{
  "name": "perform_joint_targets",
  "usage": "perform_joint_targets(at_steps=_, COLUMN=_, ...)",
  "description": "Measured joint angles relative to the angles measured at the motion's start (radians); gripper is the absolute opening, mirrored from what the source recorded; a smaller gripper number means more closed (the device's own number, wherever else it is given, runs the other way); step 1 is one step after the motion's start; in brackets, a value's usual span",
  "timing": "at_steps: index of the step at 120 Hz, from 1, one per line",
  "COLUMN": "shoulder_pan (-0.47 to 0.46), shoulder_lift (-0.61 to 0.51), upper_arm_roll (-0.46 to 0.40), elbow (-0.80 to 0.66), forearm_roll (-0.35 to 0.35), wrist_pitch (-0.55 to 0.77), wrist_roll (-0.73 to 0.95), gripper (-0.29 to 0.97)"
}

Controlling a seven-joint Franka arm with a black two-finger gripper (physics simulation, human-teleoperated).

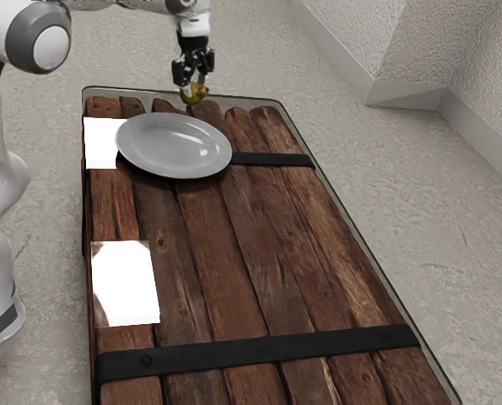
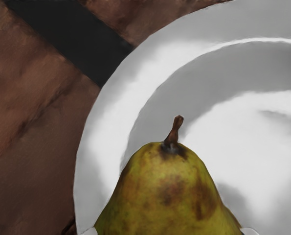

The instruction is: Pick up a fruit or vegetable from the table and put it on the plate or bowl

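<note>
A yellow-green pear (image 1: 197,91) with brown spots hangs in the air, and my gripper (image 1: 193,82) is shut on it from above. In the exterior view it shows just past the far rim of the grey round plate (image 1: 173,145), which lies at the far end of the wooden table. The wrist view has the pear (image 2: 167,196) close under my hand with its stem pointing away. Beneath the pear, the plate (image 2: 135,93) spreads out with its rim and inner dish, so the pear is over the plate's edge region, apart from it.
Dark planks crossed by two black straps (image 1: 267,159) make up the table (image 1: 259,270). One white flat patch (image 1: 101,139) lies beside the plate, another (image 1: 124,283) lies at the exterior view's left edge of the table. A wall base (image 1: 385,84) runs at the upper right.
</note>
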Motion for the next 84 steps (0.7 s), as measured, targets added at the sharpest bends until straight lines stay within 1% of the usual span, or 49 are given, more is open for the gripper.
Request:
perform_joint_targets(at_steps=11, shoulder_pan=-0.077, shoulder_lift=-0.001, upper_arm_roll=0.005, elbow=-0.004, forearm_roll=0.000, wrist_pitch=0.002, wrist_roll=0.000, gripper=0.05)
perform_joint_targets(at_steps=21, shoulder_pan=-0.120, shoulder_lift=-0.002, upper_arm_roll=0.010, elbow=-0.006, forearm_roll=0.000, wrist_pitch=0.003, wrist_roll=0.000, gripper=0.05)
perform_joint_targets(at_steps=31, shoulder_pan=-0.140, shoulder_lift=-0.002, upper_arm_roll=0.021, elbow=-0.008, forearm_roll=0.000, wrist_pitch=0.004, wrist_roll=0.000, gripper=0.05)
perform_joint_targets(at_steps=42, shoulder_pan=-0.119, shoulder_lift=-0.001, upper_arm_roll=0.025, elbow=-0.009, forearm_roll=-0.001, wrist_pitch=0.005, wrist_roll=0.000, gripper=0.05)
perform_joint_targets(at_steps=53, shoulder_pan=-0.077, shoulder_lift=-0.001, upper_arm_roll=0.021, elbow=-0.012, forearm_roll=-0.001, wrist_pitch=0.000, wrist_roll=0.000, gripper=0.29)
perform_joint_targets(at_steps=59, shoulder_pan=-0.051, shoulder_lift=-0.002, upper_arm_roll=0.016, elbow=-0.011, forearm_roll=-0.001, wrist_pitch=-0.005, wrist_roll=-0.001, gripper=0.39)
perform_joint_targets(at_steps=71, shoulder_pan=0.005, shoulder_lift=-0.003, upper_arm_roll=0.007, elbow=-0.010, forearm_roll=0.000, wrist_pitch=-0.012, wrist_roll=-0.001, gripper=0.53)
perform_joint_targets(at_steps=84, shoulder_pan=0.056, shoulder_lift=-0.004, upper_arm_roll=0.005, elbow=-0.010, forearm_roll=-0.001, wrist_pitch=-0.012, wrist_roll=-0.003, gripper=0.61)
